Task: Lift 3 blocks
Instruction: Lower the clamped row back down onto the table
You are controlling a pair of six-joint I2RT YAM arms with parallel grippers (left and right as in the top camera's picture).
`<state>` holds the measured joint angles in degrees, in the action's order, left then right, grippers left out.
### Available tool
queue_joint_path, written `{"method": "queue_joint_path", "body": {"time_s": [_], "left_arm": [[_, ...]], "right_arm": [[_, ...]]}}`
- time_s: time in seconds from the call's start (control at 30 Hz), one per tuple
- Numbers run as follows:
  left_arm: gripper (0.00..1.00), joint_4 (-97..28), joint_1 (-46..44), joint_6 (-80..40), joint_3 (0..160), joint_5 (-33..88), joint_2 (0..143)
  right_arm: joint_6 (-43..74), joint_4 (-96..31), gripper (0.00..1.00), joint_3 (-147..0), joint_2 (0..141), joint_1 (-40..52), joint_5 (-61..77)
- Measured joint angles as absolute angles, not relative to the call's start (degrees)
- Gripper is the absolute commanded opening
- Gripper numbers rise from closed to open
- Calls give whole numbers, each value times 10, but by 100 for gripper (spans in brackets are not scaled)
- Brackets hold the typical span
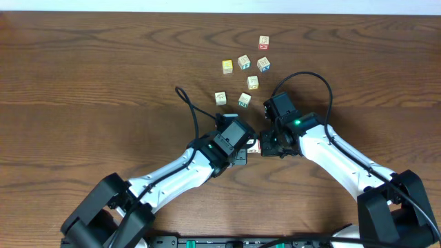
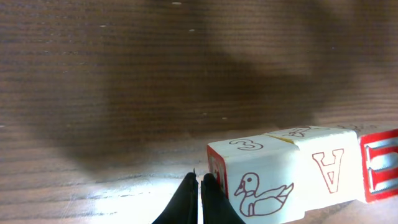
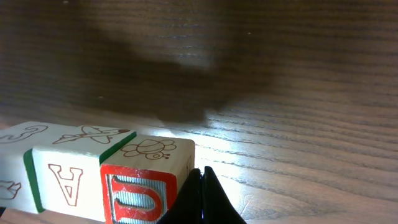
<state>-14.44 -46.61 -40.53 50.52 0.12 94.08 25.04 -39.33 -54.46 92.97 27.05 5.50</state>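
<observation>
Three small wooden alphabet cubes sit in one tight row, face to face, at the middle of the dark wood-grain table point(image 1: 83, 83), caught between two robot arms that meet there. The left pincer point(image 2: 199, 188) is clenched, its black tips pressed together and grasping nothing. It stands right against the outer end face of the cream wooden cube printed with a duck point(image 2: 256, 182). Next in line is the cream wooden cube with a red letter A point(image 2: 325, 167), then the red-framed wooden cube with a red letter point(image 2: 380, 163). The right pincer point(image 3: 202, 185) is likewise clenched on nothing and stands at the outer lower corner of the red-framed cube.

From overhead, the wrist housings cover nearly the whole row; only a sliver of white and red shows between them, and the tips themselves are hidden. The left wrist view cuts off the red-framed cube at the frame edge, and the right wrist view cuts off the duck cube. Whether the row rests on the table or hangs just above it cannot be told.

Beyond the arms lie seven loose wooden cubes point(image 1: 253, 83), scattered well apart from the row; their markings are too small to read.
</observation>
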Motion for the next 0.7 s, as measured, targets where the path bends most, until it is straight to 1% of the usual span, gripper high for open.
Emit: {"method": "queue_joint_path", "body": {"time_s": [0.2,0.37,0.7], "left_arm": [[7,-130,-466,-409,505,11,969],[7,-126,-466,-411,505,19,998],[7,-131,-467,-411,504,2,1000]], "right_arm": [[251,-391,1,-541,941,270,50],[251,-376,1,-541,981,270,54],[249,-368,1,-548,1008,271,55]]}}
